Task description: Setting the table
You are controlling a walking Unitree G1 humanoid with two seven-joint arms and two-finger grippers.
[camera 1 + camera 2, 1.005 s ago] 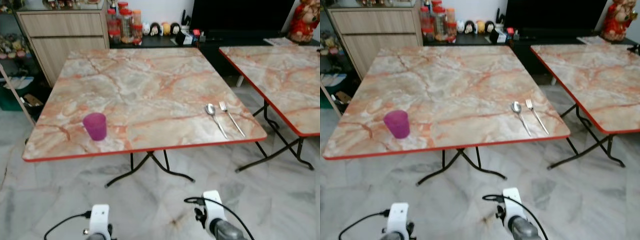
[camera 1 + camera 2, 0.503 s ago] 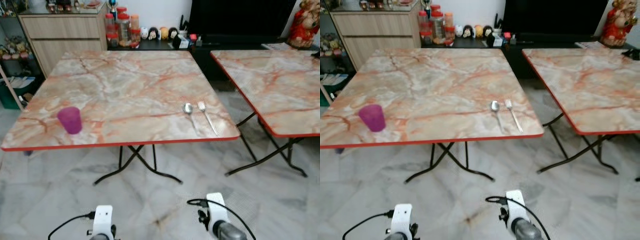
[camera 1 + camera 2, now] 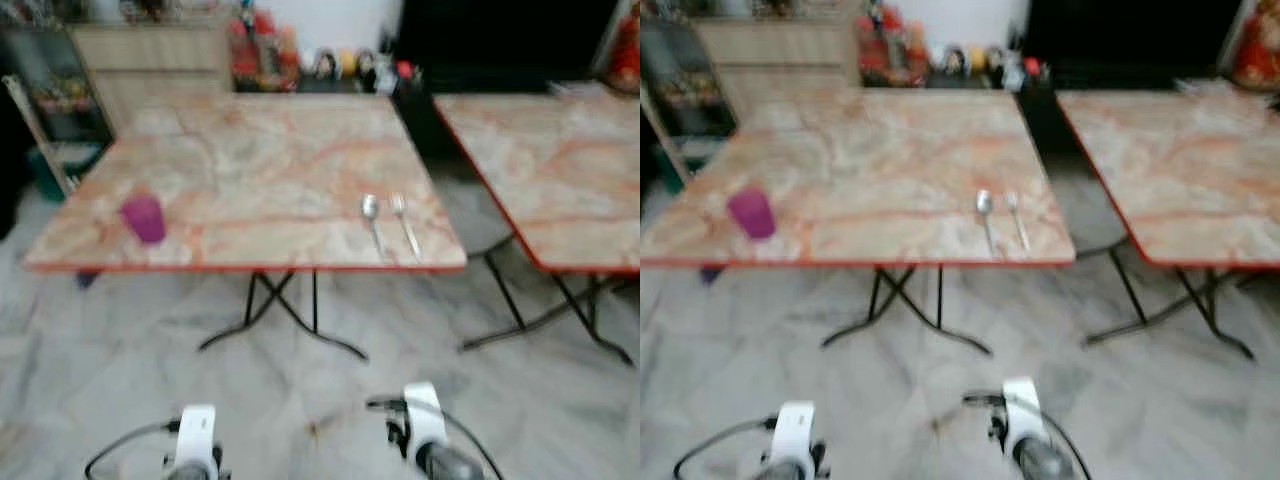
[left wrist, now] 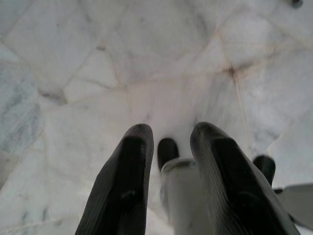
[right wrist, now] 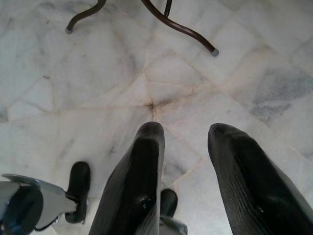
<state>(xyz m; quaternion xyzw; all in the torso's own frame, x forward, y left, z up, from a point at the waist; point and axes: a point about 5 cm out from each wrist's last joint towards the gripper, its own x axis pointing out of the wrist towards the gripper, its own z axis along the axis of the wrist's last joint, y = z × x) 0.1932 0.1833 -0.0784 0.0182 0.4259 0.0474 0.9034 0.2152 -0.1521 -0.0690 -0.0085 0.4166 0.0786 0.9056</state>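
A purple cup [image 3: 144, 217] stands near the front left edge of the marble-patterned table [image 3: 260, 150]. A spoon [image 3: 371, 212] and a fork [image 3: 403, 220] lie side by side near the table's front right edge. The eye views are blurred. Both arms hang low in front of the table, the left arm [image 3: 195, 440] and the right arm [image 3: 425, 440] over the floor. My left gripper [image 4: 168, 134] points down at the floor tiles, open and holding nothing. My right gripper [image 5: 186, 132] is also open and holds nothing, above the floor near the table's foot [image 5: 213, 50].
A second marble-patterned table [image 3: 560, 170] stands to the right, with a narrow gap between the two. Dark folding legs [image 3: 285, 320] spread under the near table. A wooden cabinet [image 3: 150, 60] and jars [image 3: 262, 40] line the back wall. Marble floor [image 3: 300, 400] lies between me and the table.
The whole picture has shifted and blurred, so the camera has moved; the table now looks a little farther off. Cup, spoon and fork keep their places on the table.
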